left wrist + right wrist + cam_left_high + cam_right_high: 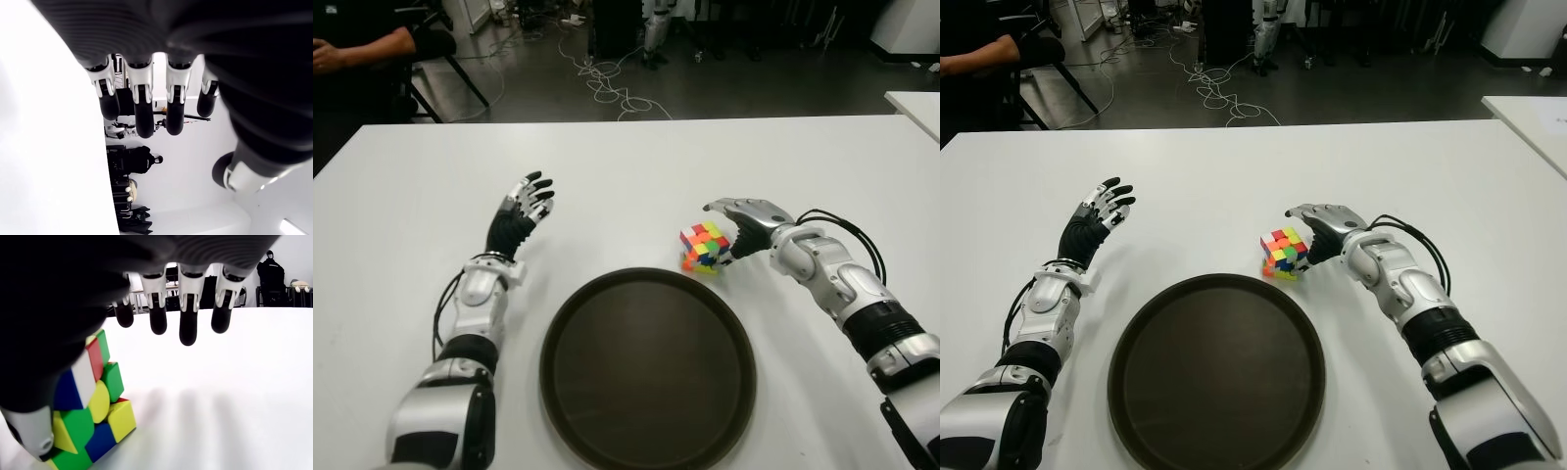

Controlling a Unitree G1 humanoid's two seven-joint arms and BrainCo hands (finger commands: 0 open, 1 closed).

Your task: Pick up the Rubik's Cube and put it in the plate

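1. Nearest us, the dark round plate [648,372] sits empty on the white bench [401,206].
2. Just beyond its far right rim we see the Rubik's Cube [704,248] on the bench, outside the plate.
3. Our right robot hand [736,227] arches beside the cube, fingers [188,328] extended past it; the thumb seems to touch the cube, though we cannot confirm a grasp.
4. Our left robot hand [522,210] shows left of the plate, fingers spread, holding nothing.

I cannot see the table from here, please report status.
Right hand open beside the cube, not gripping. Cube on table, outside the plate. Left hand open, idle. Path clear.
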